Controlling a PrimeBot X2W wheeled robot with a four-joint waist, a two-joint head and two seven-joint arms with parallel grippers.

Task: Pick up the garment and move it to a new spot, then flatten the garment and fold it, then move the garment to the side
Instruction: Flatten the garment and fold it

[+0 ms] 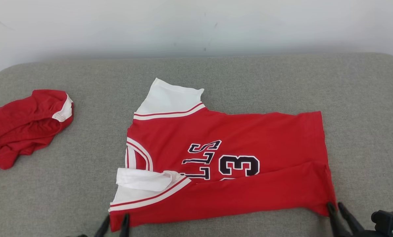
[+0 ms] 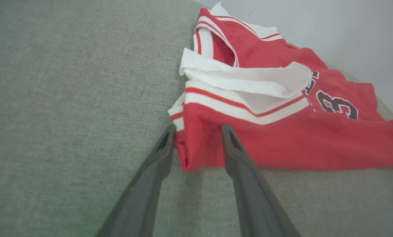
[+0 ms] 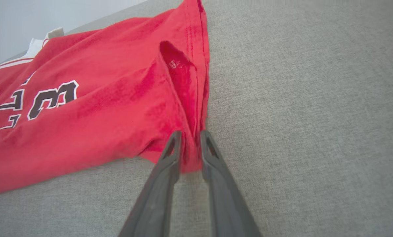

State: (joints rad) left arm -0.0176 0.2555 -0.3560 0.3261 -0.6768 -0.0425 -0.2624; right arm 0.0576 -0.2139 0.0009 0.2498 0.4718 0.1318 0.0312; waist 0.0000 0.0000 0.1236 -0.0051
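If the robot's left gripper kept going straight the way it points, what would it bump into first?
The red jersey. Its near corner sits between the open jaws of the left gripper, so it would push into that fold first, and probably the white sleeve beyond.

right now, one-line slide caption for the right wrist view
Right end effector pinches a hem corner of the red jersey on the grey cushion.

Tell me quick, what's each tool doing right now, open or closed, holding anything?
Left tool: open, fingers either side of the jersey's corner at the sleeve end.
Right tool: closed on the jersey's hem corner.
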